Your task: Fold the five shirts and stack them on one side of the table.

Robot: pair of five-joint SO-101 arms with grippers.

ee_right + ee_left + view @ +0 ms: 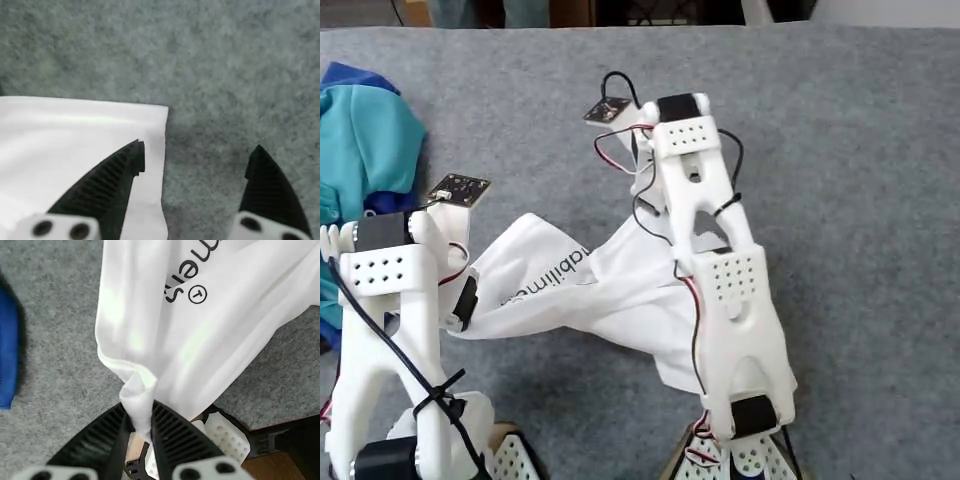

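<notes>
while tight on white shirt [200,340], left gripper [140,415]

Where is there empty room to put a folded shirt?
The gray table right of the right arm is bare, and the far strip beyond the white shirt. The left edge is crowded with teal and blue shirts.

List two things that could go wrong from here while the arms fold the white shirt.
1. The left end effector pinches only a small bunched corner of the white shirt; a pull could slip it free.
2. The right end effector is open astride the shirt's edge, so closing might miss the cloth.
</notes>
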